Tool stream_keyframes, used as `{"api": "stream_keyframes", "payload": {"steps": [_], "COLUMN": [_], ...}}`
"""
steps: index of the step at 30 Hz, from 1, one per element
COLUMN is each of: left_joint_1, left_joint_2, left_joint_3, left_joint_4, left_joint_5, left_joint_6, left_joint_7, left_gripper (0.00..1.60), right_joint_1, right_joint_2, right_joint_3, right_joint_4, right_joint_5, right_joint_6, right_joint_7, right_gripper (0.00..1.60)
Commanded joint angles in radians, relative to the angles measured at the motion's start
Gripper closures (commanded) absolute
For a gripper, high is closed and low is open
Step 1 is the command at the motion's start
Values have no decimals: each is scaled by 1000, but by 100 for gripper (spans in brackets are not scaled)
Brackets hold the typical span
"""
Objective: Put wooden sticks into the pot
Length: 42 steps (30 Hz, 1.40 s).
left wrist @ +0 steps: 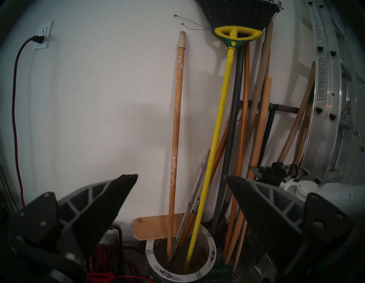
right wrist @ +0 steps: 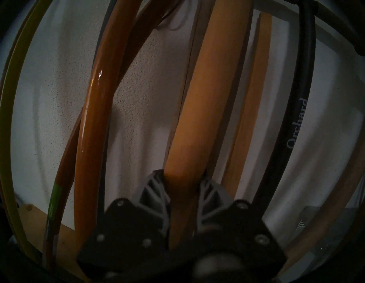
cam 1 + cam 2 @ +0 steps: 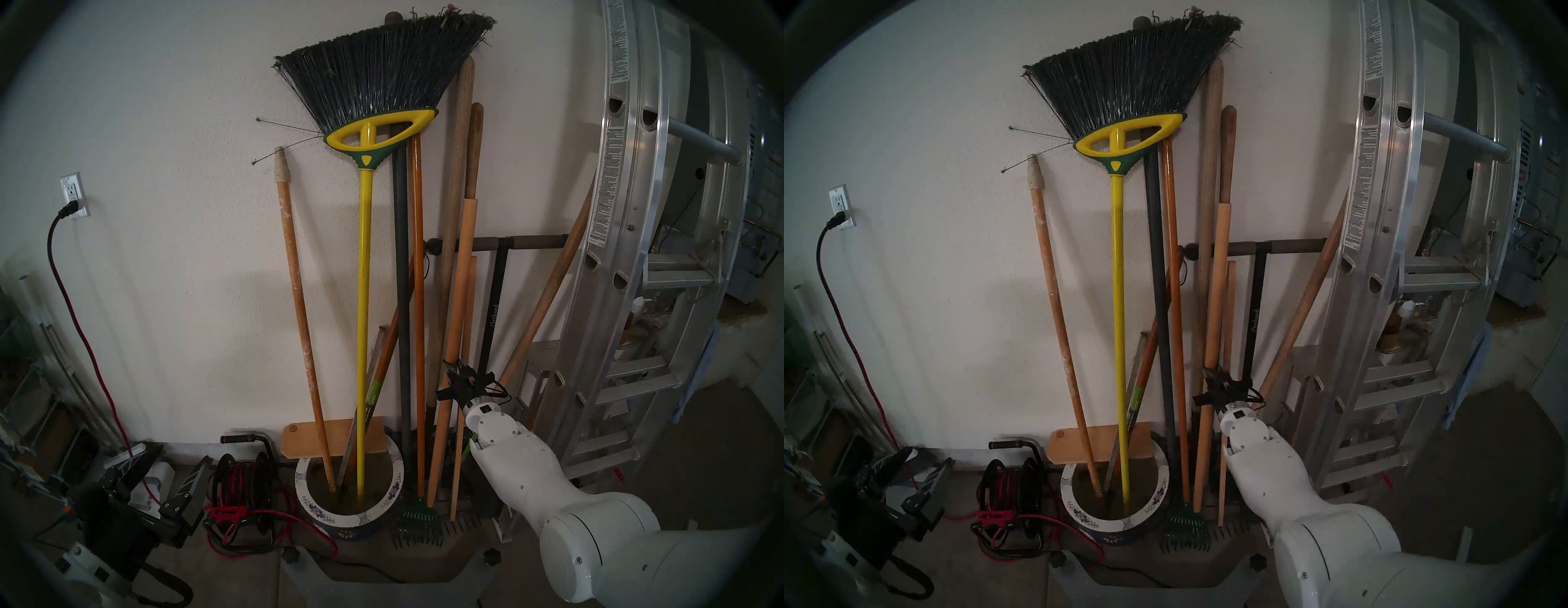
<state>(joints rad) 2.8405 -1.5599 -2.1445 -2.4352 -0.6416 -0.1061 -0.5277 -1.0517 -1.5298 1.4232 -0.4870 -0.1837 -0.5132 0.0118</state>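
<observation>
Tan dowel (image 2: 199, 110) between right end effector (image 2: 182, 178) fingers

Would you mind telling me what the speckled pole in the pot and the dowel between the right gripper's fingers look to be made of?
Speckled pole: wood, apparently, tan with pale paint flecks and an off-white threaded tip, likely plastic. Dowel: seemingly bare wood, smooth, matte, evenly tan.

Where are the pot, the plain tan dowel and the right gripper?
pot (image 3: 394, 482), head left view, white floral rim.
plain tan dowel (image 3: 460, 293), head left view, mid-shaft.
right gripper (image 2: 183, 183), right wrist view, between the fingertips, which flank the dowel.
</observation>
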Motion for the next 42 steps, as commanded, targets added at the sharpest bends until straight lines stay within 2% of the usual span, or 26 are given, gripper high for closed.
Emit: {"api": "stream_keyframes", "payload": {"steps": [1, 9, 17, 24, 42], "left_joint_1": [1, -2, -4, -6, -11], "left_joint_2": [-4, -8, -11, -15, -21], "left_joint_3": [2, 1, 0, -1, -3], "left_joint_4": [-8, -8, -8, -8, -8], "left_joint_5": [-1, 1, 2, 4, 8], "left_joint_6": [0, 2, 4, 7, 12], "left_joint_7": [2, -1, -4, -7, -15], "left_gripper": [0, 0, 0, 0, 0], "right_joint_1": [51, 33, -11, -77, -185], "right_joint_2": [-17, -21, -18, -18, -5], "right_joint_3": [3, -1, -3, 5, 11], "right_joint_4": [56, 85, 49, -46, -248], "right_joint_5": [1, -3, -10, -13, -38], "right_joint_6": [-48, -132, -192, -248, -312], "right_joint_7": [-22, -53, -84, -119, -165], "right_gripper": [160, 160, 160, 160, 160]}}
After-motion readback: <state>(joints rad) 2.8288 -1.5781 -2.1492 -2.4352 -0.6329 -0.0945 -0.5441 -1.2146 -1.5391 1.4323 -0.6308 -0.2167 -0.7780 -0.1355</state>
